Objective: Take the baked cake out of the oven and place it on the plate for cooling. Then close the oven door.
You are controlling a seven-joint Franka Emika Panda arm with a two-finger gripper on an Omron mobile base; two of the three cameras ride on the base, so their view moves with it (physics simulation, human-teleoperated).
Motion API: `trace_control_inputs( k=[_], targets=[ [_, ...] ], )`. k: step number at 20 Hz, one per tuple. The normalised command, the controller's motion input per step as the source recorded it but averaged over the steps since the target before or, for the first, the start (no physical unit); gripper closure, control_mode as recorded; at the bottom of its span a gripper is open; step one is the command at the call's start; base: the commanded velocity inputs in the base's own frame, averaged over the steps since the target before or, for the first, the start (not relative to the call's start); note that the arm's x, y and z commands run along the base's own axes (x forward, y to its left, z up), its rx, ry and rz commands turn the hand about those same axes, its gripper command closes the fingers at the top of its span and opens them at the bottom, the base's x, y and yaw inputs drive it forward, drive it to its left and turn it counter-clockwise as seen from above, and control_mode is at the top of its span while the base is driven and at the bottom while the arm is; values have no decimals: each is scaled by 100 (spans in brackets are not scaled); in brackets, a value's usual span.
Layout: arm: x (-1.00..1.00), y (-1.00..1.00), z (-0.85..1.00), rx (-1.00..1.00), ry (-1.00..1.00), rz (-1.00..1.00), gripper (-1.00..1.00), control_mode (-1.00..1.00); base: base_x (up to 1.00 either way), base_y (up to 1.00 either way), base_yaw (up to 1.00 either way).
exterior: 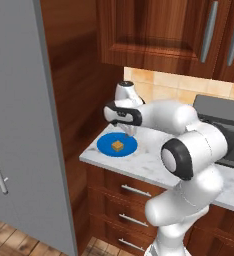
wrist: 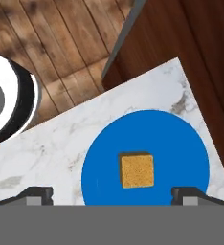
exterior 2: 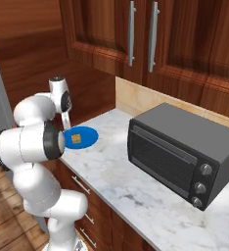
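Two dark fingertips (wrist: pixel 37 194) rise at the bottom corners of the hand view, set wide apart with nothing between them: the gripper (wrist: pixel 113 195) is released and hangs straight above the cake (wrist: pixel 137 170). That small tan square sits free near the middle of the blue plate (wrist: pixel 181 143), on the marble counter (wrist: pixel 47 143) close to its corner edge.

By the look of it the cake step is done and the oven door remains. Risks from here, as I judge them:
- The plate lies near the counter's end, so a low sideways sweep of the fingers could clip the cake or push the plate toward the edge; lifting clear first avoids that.
- In the right base view the grey oven (exterior 2: pixel 185 152) at right centre shows its glass-fronted door (exterior 2: pixel 160 159) looking upright. Whether it is fully latched I cannot tell, and a push against an already shut door could shove the whole appliance along the counter.

In the left base view the arm rises from lower right, folds at a high elbow and reaches left across the counter, wrist turned down, the gripper (exterior: pixel 127 133) just above the plate (exterior: pixel 105 145) at frame centre.
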Motion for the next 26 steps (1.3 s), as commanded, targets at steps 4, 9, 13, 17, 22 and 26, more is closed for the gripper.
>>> trace_control_inputs(
  k=[4,9,13,17,22,26],
  targets=[
    [-78,42,93,6,-2,-33,-100,-100,0,0,0],
    [-74,21,63,11,0,-63,-100,-100,0,0,0],
    [-74,0,42,16,2,-72,-100,-100,0,0,0],
    [-84,0,21,18,1,-72,-100,-100,0,0,0],
    [-82,0,9,20,0,-62,-100,-100,0,0,0],
    [-63,0,10,17,0,-43,-100,-100,0,0,0]
  ],
)
